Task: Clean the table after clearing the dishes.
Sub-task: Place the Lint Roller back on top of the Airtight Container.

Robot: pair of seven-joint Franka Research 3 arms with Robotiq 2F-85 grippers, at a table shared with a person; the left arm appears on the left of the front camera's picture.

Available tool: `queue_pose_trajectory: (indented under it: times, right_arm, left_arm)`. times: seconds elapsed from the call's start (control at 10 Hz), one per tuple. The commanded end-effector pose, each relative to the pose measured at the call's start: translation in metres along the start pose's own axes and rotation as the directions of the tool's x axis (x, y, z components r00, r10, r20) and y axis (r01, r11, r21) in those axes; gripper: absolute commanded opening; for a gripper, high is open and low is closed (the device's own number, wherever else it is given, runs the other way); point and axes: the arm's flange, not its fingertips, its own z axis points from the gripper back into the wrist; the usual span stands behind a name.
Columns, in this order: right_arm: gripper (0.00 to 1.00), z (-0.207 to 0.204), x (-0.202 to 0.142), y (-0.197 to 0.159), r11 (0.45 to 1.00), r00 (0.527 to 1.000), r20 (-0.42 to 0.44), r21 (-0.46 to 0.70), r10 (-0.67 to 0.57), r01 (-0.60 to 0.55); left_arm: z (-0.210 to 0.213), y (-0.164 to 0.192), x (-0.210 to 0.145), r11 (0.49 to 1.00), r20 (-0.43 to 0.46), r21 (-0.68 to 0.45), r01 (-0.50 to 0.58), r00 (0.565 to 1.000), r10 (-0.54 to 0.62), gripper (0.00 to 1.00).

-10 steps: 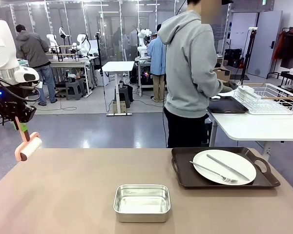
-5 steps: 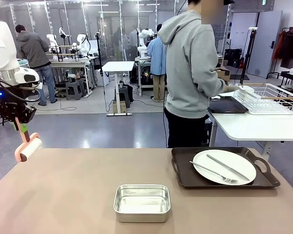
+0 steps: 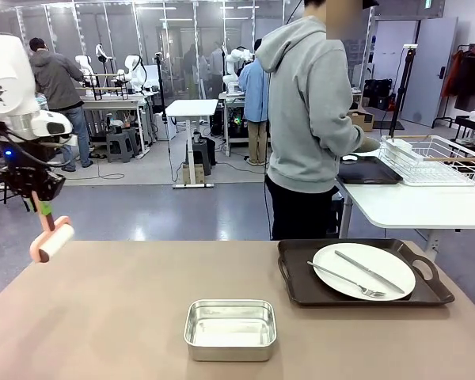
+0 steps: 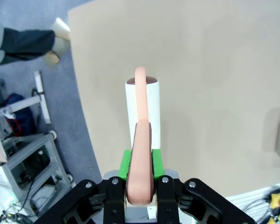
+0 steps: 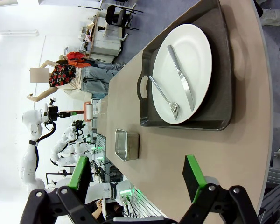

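1. Large rectangular table with matte beige-brown top (image 3: 103,317): spans the lower half of the front view.
2. Person in a grey hooded top (image 3: 309,119): stands beyond the table's far edge, upper centre, turned toward a white side table (image 3: 412,206) at the right of the frame.
3. White left arm (image 3: 8,79): enters at the upper left and bends down to the wrist.
4. Left gripper (image 3: 41,204): fingers point downward. The left wrist view shows the jaws drawn together, green pads (image 4: 125,163) clamped on the handle of a lint roller (image 4: 142,112) with a salmon-pink frame and white roll. The roller hangs at the table's far-left corner. It does not touch the top.
5. Right gripper (image 5: 136,175): jaws spread wide apart with nothing between them and touching nothing. It looks along the table from its right end.
6. Dark brown rectangular handled tray (image 3: 301,293): rests on the table, right of centre.
7. Round white plate (image 3: 380,261): lies on that tray.
8. Shallow rectangular steel pan (image 3: 229,328): sits on the table at lower centre, well apart from the roller.
9. Silver fork (image 3: 344,280) and silver knife (image 3: 370,271): lie side by side on the plate.
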Motion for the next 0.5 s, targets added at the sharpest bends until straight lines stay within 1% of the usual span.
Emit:
queue_pose_trajectory:
  times: [0.0,0.1,0.2,0.3,0.4]
  right_arm:
    - [1.0,0.0,-0.001,0.003,1.0,1.0,0.0,0.0,0.001,-0.001]
    - [1.0,0.0,-0.001,0.003,1.0,1.0,0.0,0.0,0.001,-0.001]
    - [1.0,0.0,-0.001,0.003,1.0,1.0,0.0,0.0,0.001,-0.001]
    - [1.0,0.0,-0.001,0.003,1.0,1.0,0.0,0.0,0.001,-0.001]
    - [1.0,0.0,-0.001,0.003,1.0,1.0,0.0,0.0,0.001,-0.001]
  left_arm:
    - [0.013,-0.038,0.017,0.988,0.042,0.022,0.156,0.987,-0.157,0.21]
    - [0.017,-0.066,0.022,0.965,0.035,0.008,0.263,0.964,-0.263,0.21]
    - [0.022,-0.105,0.025,0.916,0.075,-0.029,0.401,0.914,-0.398,0.21]
    - [0.032,-0.14,0.024,0.857,0.122,-0.046,0.514,0.854,-0.505,0.21]
    - [0.049,-0.171,0.019,0.798,0.186,-0.041,0.601,0.789,-0.585,0.21]
